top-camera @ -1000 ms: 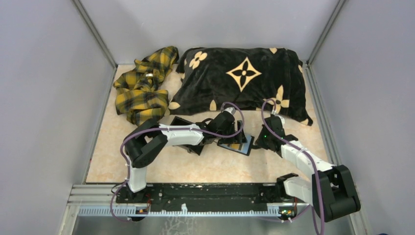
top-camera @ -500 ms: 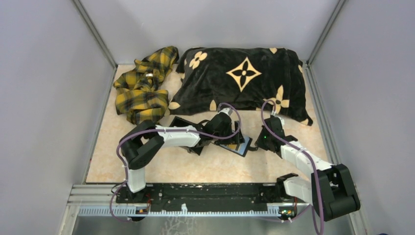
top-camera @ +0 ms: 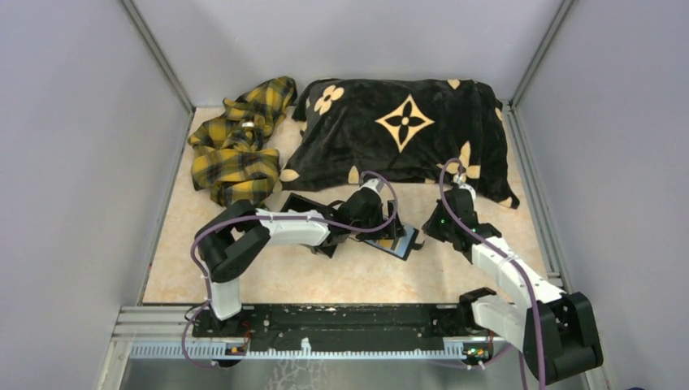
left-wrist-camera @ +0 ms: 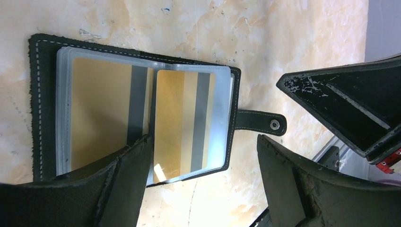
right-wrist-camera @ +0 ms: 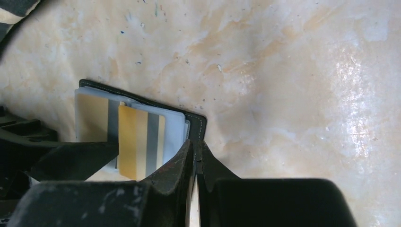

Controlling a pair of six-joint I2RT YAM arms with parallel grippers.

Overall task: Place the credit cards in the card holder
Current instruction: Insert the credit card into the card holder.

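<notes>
Top view: card holder (top-camera: 404,243) lies open on table. Left gripper (top-camera: 387,231) hovers over it, right gripper (top-camera: 429,234) just beside its right edge.

Left wrist view: jaws wide apart, empty, straddling holder. Two gold, grey-striped credit cards (left-wrist-camera: 183,124) sit in its clear sleeves. Right gripper (left-wrist-camera: 352,111) lies beyond strap side.

Right wrist view: jaws pressed together, nothing held, tips at holder's edge.

Judgement: insertion nearly done. Next move likely pushes the upper card fully home.

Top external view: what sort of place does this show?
Probably a robot test cell, not a home: plain grey walls enclose a marbled table, two robot arms are bolted to a rail, and a pillow and plaid cloth lie on it.
</notes>
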